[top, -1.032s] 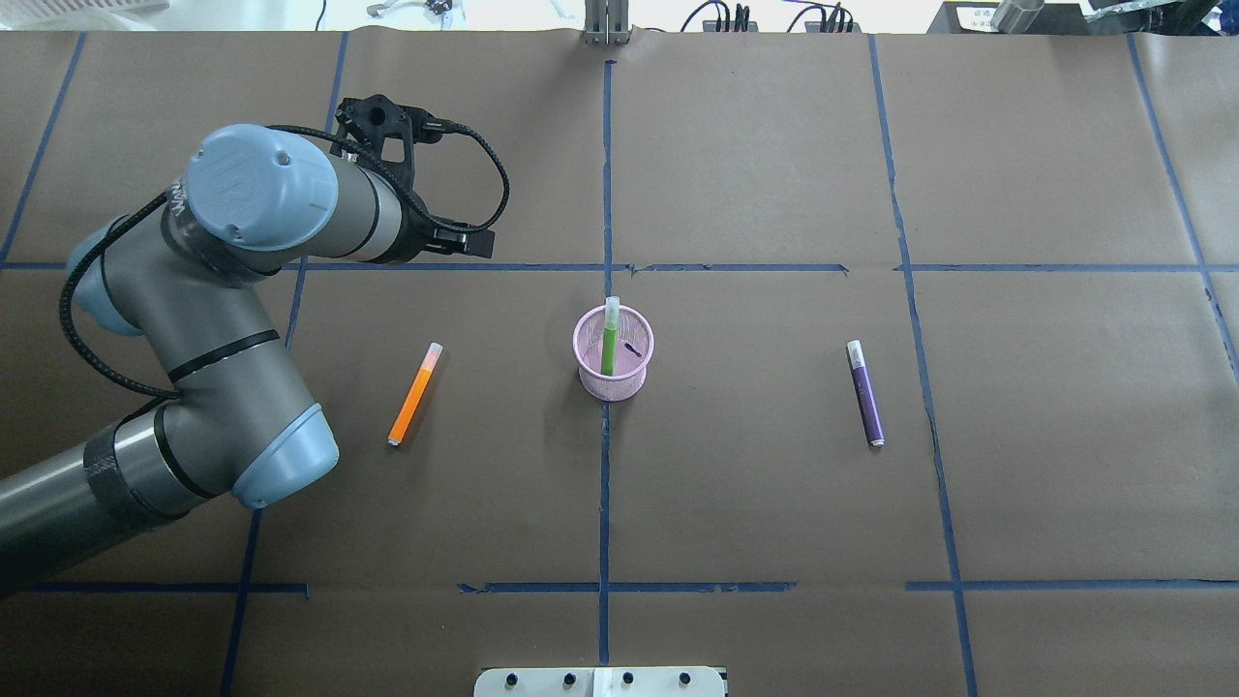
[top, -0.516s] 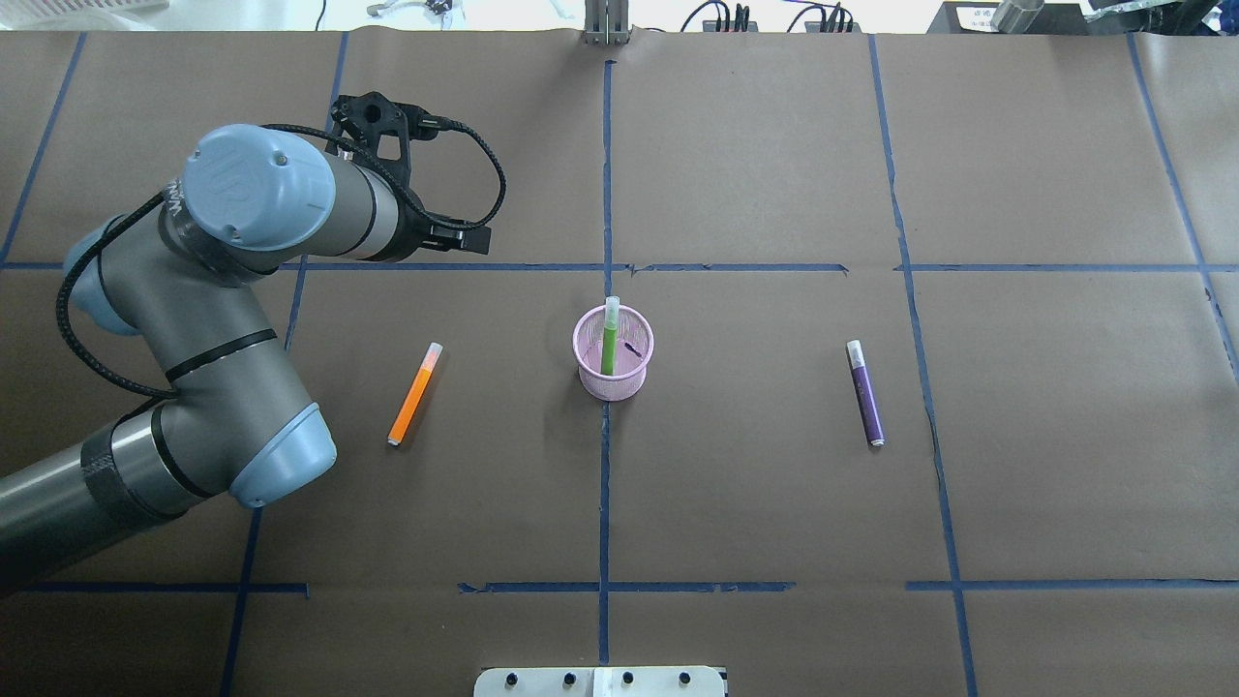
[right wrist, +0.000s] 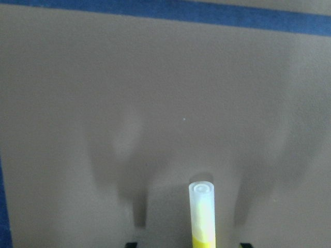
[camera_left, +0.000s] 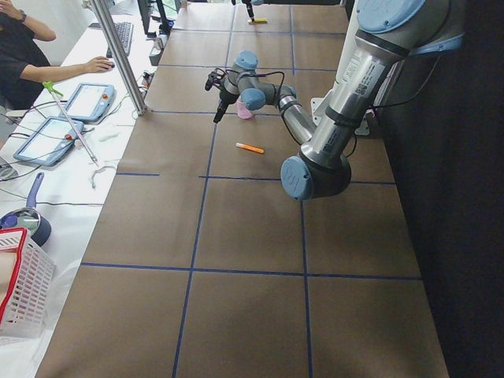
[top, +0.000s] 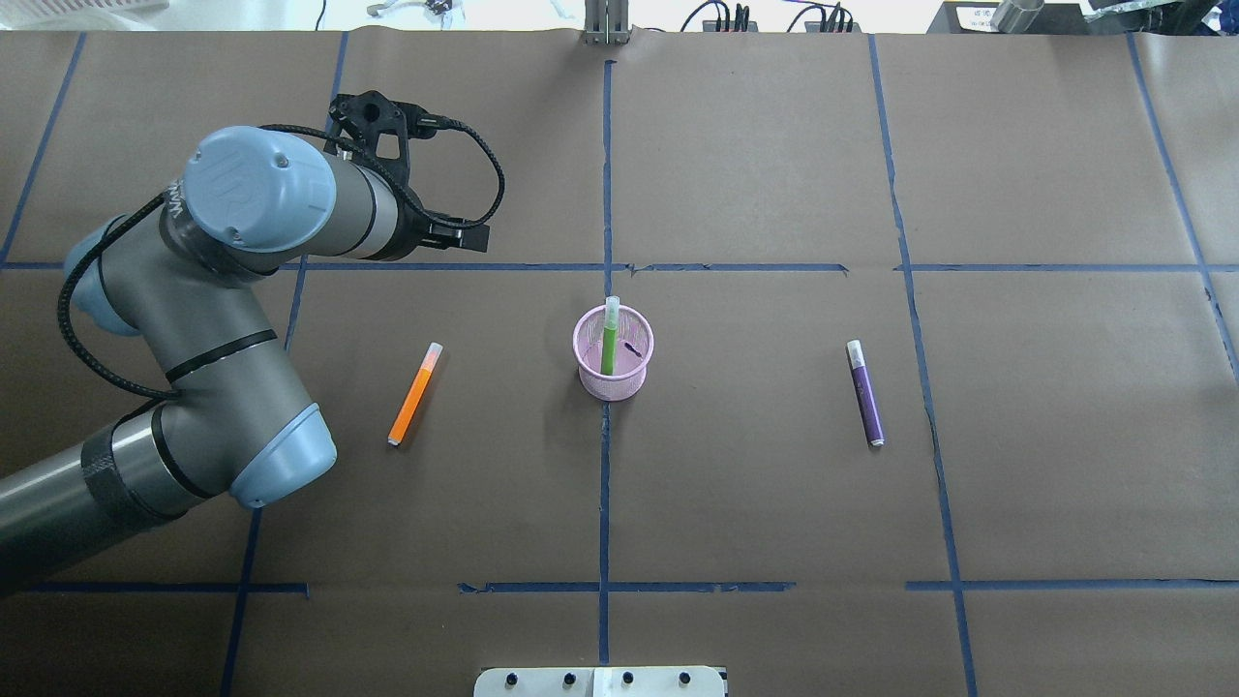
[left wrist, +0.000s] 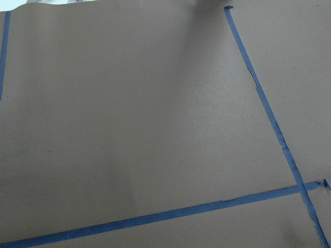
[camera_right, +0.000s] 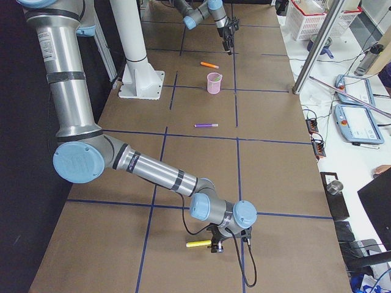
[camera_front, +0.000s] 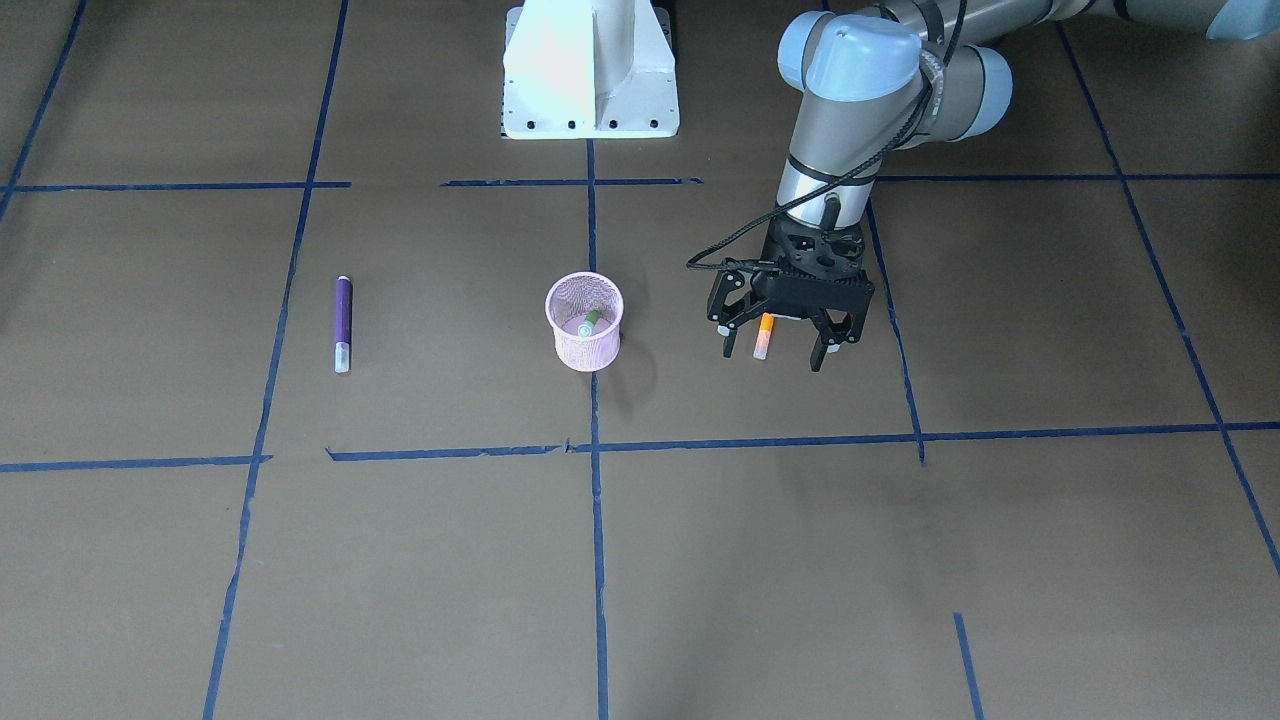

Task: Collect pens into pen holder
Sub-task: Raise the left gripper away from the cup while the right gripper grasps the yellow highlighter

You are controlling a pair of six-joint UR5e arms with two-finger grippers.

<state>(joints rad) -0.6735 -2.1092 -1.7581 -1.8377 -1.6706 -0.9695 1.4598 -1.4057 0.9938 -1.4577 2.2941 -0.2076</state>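
Note:
The pink mesh pen holder (top: 614, 379) stands at the table's middle with the green pen (top: 609, 341) upright in it. To its left the orange pen (top: 415, 395) lies flat, and to its right lies the purple pen (top: 865, 392). My left gripper (camera_front: 775, 350) hangs open and empty above the table, just beyond the orange pen (camera_front: 763, 337), whose cap end shows between its fingers. My right gripper (camera_right: 215, 245) is low at the table's far right end. Its fingertips (right wrist: 131, 244) stand apart on either side of a yellow pen (right wrist: 202, 212) lying on the paper.
Brown paper with blue tape lines (top: 605, 484) covers the table. The white robot base (camera_front: 590, 70) stands at the robot's edge. A person, tablets (camera_left: 87, 101) and baskets (camera_right: 308, 13) are on side benches beyond the far edge. The left wrist view shows only paper and tape.
My left wrist and gripper have hardly moved. The pens and the holder have not moved.

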